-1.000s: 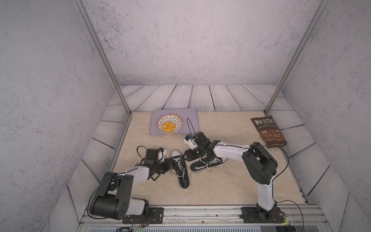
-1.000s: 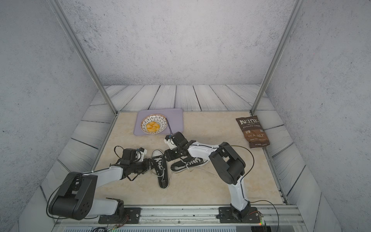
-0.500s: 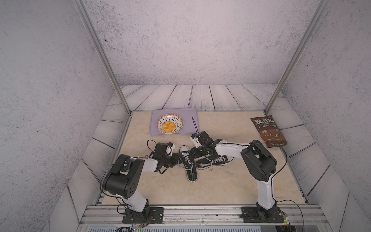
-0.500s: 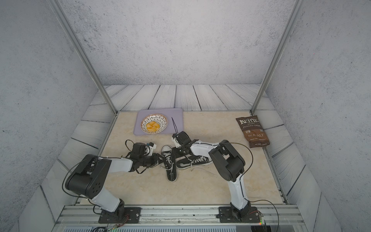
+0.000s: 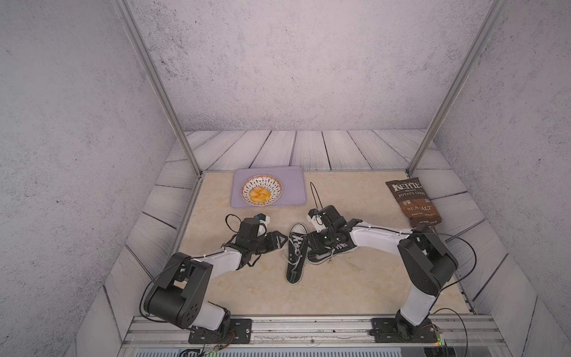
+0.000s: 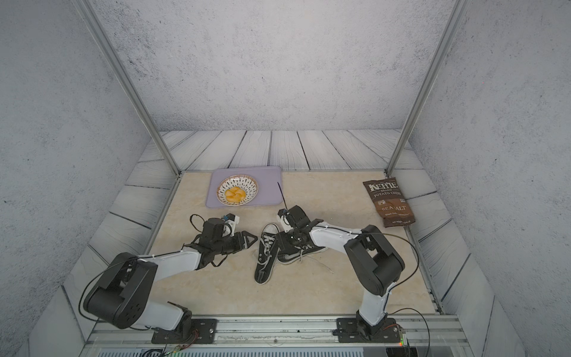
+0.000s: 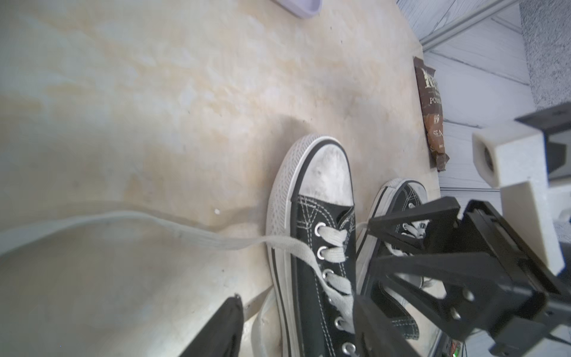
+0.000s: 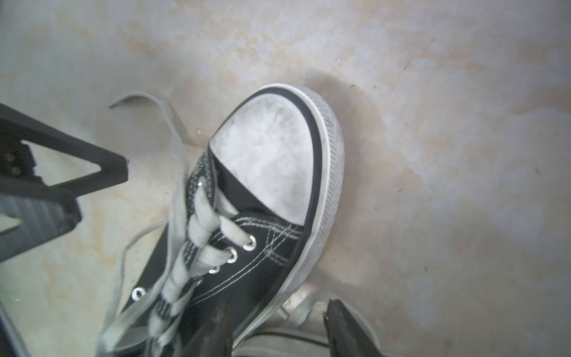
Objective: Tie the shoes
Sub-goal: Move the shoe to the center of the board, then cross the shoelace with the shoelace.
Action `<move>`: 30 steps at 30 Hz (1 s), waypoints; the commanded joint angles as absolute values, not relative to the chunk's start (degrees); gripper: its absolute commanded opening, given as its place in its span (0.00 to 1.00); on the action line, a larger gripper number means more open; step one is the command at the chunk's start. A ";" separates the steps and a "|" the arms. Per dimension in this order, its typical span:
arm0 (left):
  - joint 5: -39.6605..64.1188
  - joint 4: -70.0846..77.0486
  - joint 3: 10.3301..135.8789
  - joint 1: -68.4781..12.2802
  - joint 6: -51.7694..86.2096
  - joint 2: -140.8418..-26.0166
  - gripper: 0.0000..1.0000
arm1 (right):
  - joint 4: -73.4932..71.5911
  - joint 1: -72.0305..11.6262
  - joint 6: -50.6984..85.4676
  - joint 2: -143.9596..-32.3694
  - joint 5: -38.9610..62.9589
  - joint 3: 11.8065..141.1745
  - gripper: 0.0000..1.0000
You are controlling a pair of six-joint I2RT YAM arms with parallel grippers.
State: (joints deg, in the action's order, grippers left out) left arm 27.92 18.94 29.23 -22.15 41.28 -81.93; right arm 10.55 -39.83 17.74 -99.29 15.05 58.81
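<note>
Your left gripper [image 5: 277,243] lies low over the beige marbled tabletop [image 5: 247,296], tips just beside the first small black canvas sneaker with a white rubber toe cap [image 5: 295,259]. Its fingers [image 7: 216,330] stand apart and hold nothing. That sneaker sits on its sole near the middle of the table, toe toward the back wall. Its long white lace [image 7: 129,221] trails loose across the table on your left arm's side, and no knot shows.

Just beside it on the right, perhaps touching, the second black-and-white sneaker [image 5: 336,248] lies at an angle, a thin lace end [image 5: 350,266] straying over the table. Your right gripper [image 8: 279,312] hangs over it with its fingers parted around a white sole edge. I cannot tell whether they press on it, and no lace is in them.

I judge you are at the very start: getting hold of lace ends. Next, choose one shoe, bring each gripper onto one loose end, and pinch the flat lace off the table without dragging the shoe.
</note>
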 commanded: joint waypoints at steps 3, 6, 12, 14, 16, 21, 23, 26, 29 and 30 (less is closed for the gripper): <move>23.40 17.01 29.10 -22.06 45.52 -81.82 0.64 | 8.71 -41.02 17.29 -93.42 17.38 56.44 0.60; 21.21 17.14 29.93 -22.06 50.70 -83.38 0.64 | 6.15 -41.94 17.79 -92.26 17.05 54.98 0.63; 19.85 21.55 29.38 -22.27 62.92 -87.98 0.57 | 3.52 -43.24 18.24 -91.67 16.59 54.15 0.64; 21.14 25.32 29.18 -22.79 67.12 -89.99 0.56 | 2.99 -43.25 18.32 -91.80 16.68 53.95 0.64; 21.36 28.81 29.18 -23.61 70.12 -91.89 0.55 | 3.07 -43.33 18.02 -92.10 16.87 54.05 0.64; 20.83 34.18 30.17 -24.76 75.17 -97.20 0.53 | 3.27 -43.33 17.42 -91.98 16.57 53.64 0.64; 20.63 36.46 30.47 -25.04 77.26 -99.59 0.51 | 3.19 -43.33 17.10 -91.73 16.29 53.20 0.64; 20.06 39.96 30.82 -25.27 79.95 -102.85 0.46 | 3.42 -43.47 16.66 -91.10 15.48 52.74 0.64; 18.24 40.69 31.52 -25.57 80.61 -104.69 0.38 | 3.43 -43.34 16.13 -90.53 15.14 52.25 0.65; 17.34 40.69 31.63 -25.65 80.53 -105.00 0.33 | 3.43 -43.33 15.93 -90.24 14.99 52.05 0.65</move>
State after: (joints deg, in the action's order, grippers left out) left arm 20.38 42.06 31.75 -25.04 78.46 -102.63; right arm 3.33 -43.18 17.21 -93.43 16.05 52.80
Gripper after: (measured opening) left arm 0.352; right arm 0.646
